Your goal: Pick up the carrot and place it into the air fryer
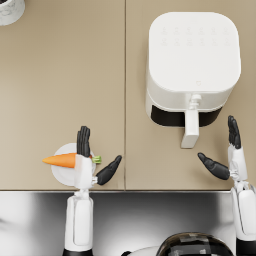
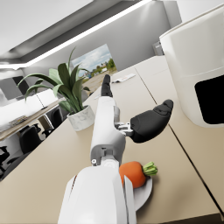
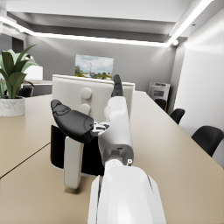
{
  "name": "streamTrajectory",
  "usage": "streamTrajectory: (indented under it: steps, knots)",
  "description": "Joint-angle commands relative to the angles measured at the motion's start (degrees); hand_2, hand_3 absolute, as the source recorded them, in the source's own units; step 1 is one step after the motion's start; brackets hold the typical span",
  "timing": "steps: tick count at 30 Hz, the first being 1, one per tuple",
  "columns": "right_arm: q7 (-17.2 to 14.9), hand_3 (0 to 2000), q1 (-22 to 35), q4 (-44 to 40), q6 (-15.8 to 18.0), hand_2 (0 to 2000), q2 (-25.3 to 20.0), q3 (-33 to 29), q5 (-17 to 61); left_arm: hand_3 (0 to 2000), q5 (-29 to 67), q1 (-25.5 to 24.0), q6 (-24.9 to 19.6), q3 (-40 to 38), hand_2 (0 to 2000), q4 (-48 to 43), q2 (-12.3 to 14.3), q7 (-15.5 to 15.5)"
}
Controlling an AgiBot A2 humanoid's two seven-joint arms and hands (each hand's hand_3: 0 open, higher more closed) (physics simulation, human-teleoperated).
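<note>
An orange carrot [image 1: 61,160] with a green stub lies across a small white plate [image 1: 61,175] near the table's front edge, left of centre. My left hand [image 1: 90,157] hovers just over the carrot's green end, fingers straight and thumb spread, holding nothing. In the left wrist view the carrot [image 2: 132,173] sits under my forearm, below the left hand [image 2: 131,118]. The white air fryer [image 1: 192,65] stands at the back right, its drawer handle [image 1: 191,127] pointing toward me. My right hand [image 1: 227,152] is open, just right of that handle. The right wrist view shows the right hand [image 3: 94,116] before the air fryer [image 3: 83,127].
A white plant pot [image 1: 10,10] stands at the far left corner; the left wrist view shows the potted plant [image 2: 72,98]. A seam [image 1: 125,95] runs down the tan table. The table's front edge [image 1: 125,190] lies just behind my wrists.
</note>
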Motion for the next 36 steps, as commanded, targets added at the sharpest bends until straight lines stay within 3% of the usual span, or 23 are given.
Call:
streamTrajectory:
  steps: [1,9,12,16,19,22,31,36]
  knots:
    - [0.00,0,0.30,-0.74,0.00,0,-0.23,0.37,0.09,0,2.58,-0.76,0.00,-2.64,0,-1.27,0.09,0.00]
    - [0.00,0,0.04,-1.29,0.00,0,-1.09,-0.14,0.30,0,23.32,-1.23,0.00,-8.11,0,-1.96,0.59,0.00]
    - [0.00,0,-0.17,-1.01,0.00,0,-1.37,-0.17,0.31,0,31.13,-0.56,-7.73,-9.35,0,-1.51,0.47,-3.35]
    - [0.00,0,0.30,-1.07,0.00,0,-1.98,-0.14,0.31,0,41.55,-0.54,-10.44,-9.40,0,-1.51,0.56,-5.83]
    - [0.00,0,-0.50,-1.31,0.00,0,-2.05,0.02,0.31,0,49.38,-0.48,-17.68,-9.84,0,-1.32,0.59,-11.05]
    - [0.00,0,-0.16,-1.44,0.00,0,-2.50,0.02,0.31,0,57.22,-0.65,-20.35,-10.40,0,-1.37,0.67,-13.08]
    - [0.00,0,-0.50,-0.42,0.00,0,-3.35,0.15,0.31,0,78.73,-1.32,-22.87,-5.35,0,10.82,0.94,-14.22]
    - [0.00,0,0.24,-0.21,0.00,0,-4.08,-0.42,0.31,0,81.51,0.63,-19.15,-4.13,0,14.81,0.80,-13.64]
